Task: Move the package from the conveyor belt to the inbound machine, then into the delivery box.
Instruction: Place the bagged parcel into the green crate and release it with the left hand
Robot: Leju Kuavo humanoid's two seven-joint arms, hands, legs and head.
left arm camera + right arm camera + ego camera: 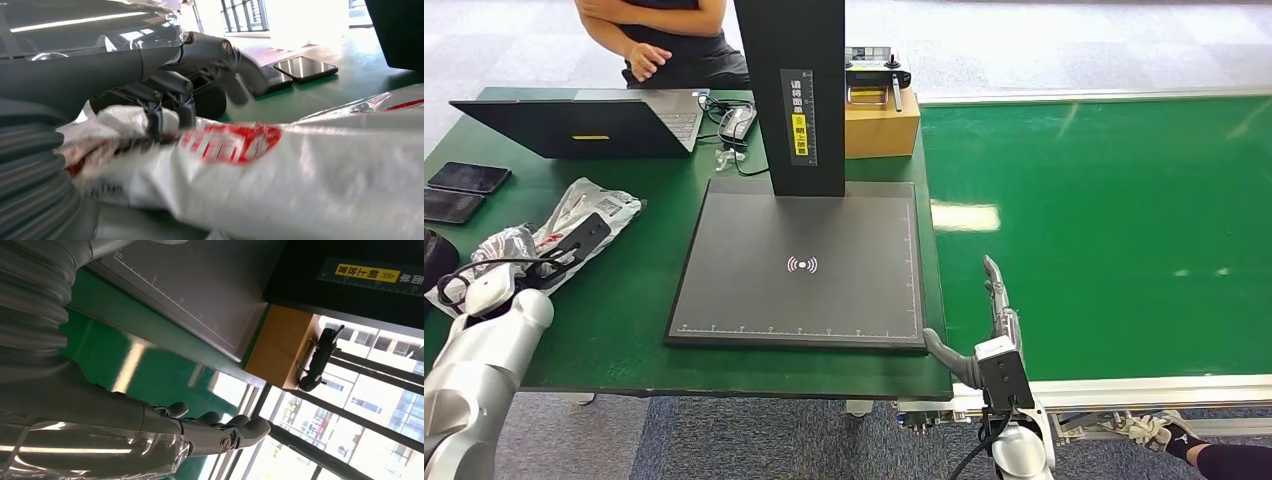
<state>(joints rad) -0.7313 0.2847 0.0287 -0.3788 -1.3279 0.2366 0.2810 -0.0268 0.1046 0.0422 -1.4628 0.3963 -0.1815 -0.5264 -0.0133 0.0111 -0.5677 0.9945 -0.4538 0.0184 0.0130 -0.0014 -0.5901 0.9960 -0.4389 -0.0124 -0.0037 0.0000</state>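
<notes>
Left hand [170, 100] pinching package [564, 235] near table's [624, 330] left edge; slippery bag, may slide. Right hand [996, 300] open, empty.

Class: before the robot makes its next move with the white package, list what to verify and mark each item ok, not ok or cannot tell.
1. Left hand touches the package: ok; firm grip: cannot tell.
2. Scanner pad on the inbound machine bare: ok.
3. Right hand holds nothing, over the conveyor belt: ok.
4. Phones clear of the package: ok.
5. Delivery box located: cannot tell.
</notes>
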